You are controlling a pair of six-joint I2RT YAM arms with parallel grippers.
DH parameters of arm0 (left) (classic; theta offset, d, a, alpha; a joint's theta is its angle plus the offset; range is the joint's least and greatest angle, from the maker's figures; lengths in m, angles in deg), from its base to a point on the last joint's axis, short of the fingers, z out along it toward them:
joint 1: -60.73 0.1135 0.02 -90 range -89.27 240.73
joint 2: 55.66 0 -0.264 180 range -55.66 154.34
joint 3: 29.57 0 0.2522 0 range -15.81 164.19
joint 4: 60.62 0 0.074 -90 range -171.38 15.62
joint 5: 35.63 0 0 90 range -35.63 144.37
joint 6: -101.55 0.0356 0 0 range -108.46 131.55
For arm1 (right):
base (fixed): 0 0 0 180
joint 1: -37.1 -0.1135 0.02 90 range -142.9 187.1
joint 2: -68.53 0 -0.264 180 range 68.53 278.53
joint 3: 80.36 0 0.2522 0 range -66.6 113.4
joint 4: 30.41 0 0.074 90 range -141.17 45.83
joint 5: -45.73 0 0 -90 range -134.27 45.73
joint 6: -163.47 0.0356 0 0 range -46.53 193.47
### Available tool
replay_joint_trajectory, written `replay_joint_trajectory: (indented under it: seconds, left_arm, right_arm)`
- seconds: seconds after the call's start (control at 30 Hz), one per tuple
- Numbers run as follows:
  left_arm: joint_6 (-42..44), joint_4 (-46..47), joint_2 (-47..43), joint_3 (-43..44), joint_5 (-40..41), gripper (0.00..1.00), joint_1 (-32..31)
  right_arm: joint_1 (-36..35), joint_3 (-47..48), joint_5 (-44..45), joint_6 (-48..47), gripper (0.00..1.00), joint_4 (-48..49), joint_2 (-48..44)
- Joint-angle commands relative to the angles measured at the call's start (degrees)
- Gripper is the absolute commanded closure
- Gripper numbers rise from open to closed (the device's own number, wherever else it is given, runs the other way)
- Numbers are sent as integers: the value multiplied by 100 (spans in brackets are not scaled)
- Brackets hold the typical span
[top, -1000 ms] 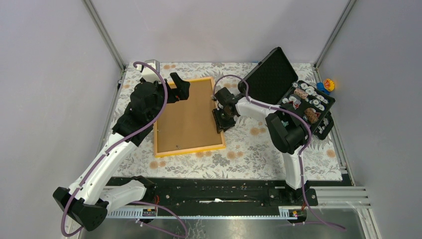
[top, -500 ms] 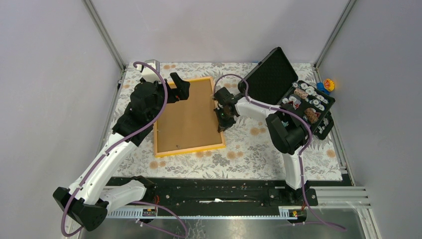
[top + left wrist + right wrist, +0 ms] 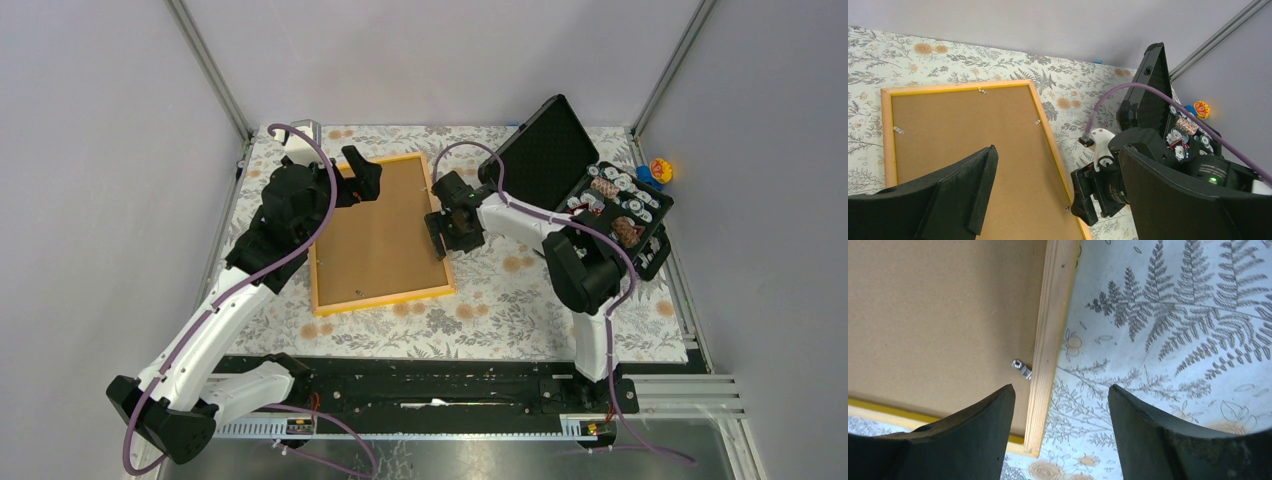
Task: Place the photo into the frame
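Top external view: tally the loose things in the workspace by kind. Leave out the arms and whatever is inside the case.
frame: 1
backing board: 1
black case: 1
colourful toy: 1
Total: 4

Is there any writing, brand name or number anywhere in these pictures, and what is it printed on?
No text can be read anywhere.
On the frame and its brown backing board, no print shows.
The round items in the black case carry markings too small to read.
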State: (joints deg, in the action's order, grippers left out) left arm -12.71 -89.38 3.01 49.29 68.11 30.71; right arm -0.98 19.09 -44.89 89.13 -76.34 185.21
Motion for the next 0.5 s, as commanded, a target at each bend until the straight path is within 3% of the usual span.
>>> replay_joint_trajectory:
  seconds: [0.0, 0.1, 0.17, 0.47]
  left_arm:
    - [-14, 199, -43, 100, -27, 1, -30]
    - [-27, 200, -47, 107, -48, 1, -30]
    - [-40, 210, -45, 90, -68, 1, -30]
    - [-53, 217, -90, 82, -70, 1, -30]
  right_arm:
    - [1, -253, 78, 60, 26, -122, -554]
    - [0, -390, 73, 35, 37, -81, -435]
    - [-11, -395, -58, 4, 40, -14, -339]
    - [-111, -238, -37, -70, 37, -19, -134]
